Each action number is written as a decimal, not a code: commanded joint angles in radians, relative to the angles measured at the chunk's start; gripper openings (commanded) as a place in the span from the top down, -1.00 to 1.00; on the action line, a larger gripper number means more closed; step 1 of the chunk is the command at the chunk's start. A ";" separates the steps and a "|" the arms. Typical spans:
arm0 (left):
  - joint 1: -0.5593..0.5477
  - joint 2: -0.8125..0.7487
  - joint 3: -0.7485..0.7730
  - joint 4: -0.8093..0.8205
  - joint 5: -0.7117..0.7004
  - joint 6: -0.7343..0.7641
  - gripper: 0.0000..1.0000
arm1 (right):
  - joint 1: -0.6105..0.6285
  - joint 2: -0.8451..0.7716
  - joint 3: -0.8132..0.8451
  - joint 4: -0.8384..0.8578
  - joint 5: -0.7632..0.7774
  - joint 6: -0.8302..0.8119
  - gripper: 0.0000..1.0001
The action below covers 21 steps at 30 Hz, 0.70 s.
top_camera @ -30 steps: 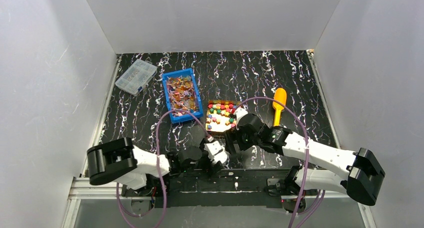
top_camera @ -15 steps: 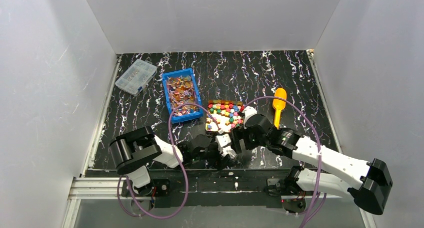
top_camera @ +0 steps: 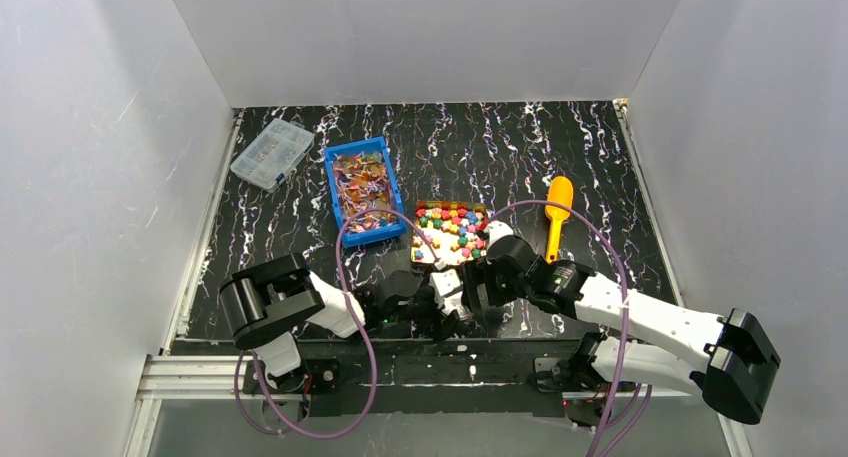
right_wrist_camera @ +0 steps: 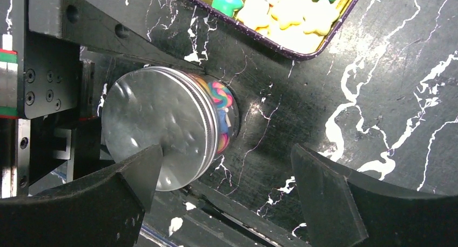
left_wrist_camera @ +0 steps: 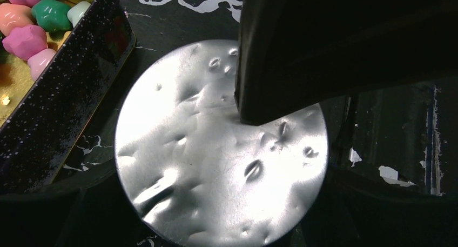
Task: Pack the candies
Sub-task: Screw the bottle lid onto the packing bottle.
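While the left tool (top_camera: 445,307) seems clamped round the jar (right_wrist_camera: 216,133), candies (right_wrist_camera: 219,94) showing through its side and more in the tin (left_wrist_camera: 70,90) at upper left of the left wrist view, capping looks underway. Next, the gaping right tool (right_wrist_camera: 227,160) must close squarely on the lid (right_wrist_camera: 151,122) and twist. Its arm has shifted slightly in the top view since half a second ago.

- Wrapped candies (top_camera: 362,185): shiny orange and purple, heaped in a blue bin (top_camera: 372,238) left of the bench's middle.
- Rounded candies (top_camera: 447,230): pink, green, yellow, blue, loose in a tray (left_wrist_camera: 65,90) mid-bench.
- Swirled candies (right_wrist_camera: 219,95): inside a lidded jar (right_wrist_camera: 162,122) by the near edge.
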 commanded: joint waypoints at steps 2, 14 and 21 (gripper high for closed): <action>0.004 -0.031 -0.032 0.036 -0.025 0.010 -0.71 | -0.002 -0.007 -0.019 0.031 0.060 0.045 -0.97; 0.004 -0.075 -0.115 0.093 -0.077 -0.009 -0.97 | -0.002 -0.009 -0.043 0.007 0.100 0.094 -0.97; 0.004 0.052 -0.165 0.371 -0.123 -0.075 -0.97 | -0.002 -0.017 -0.041 0.023 0.066 0.100 -0.97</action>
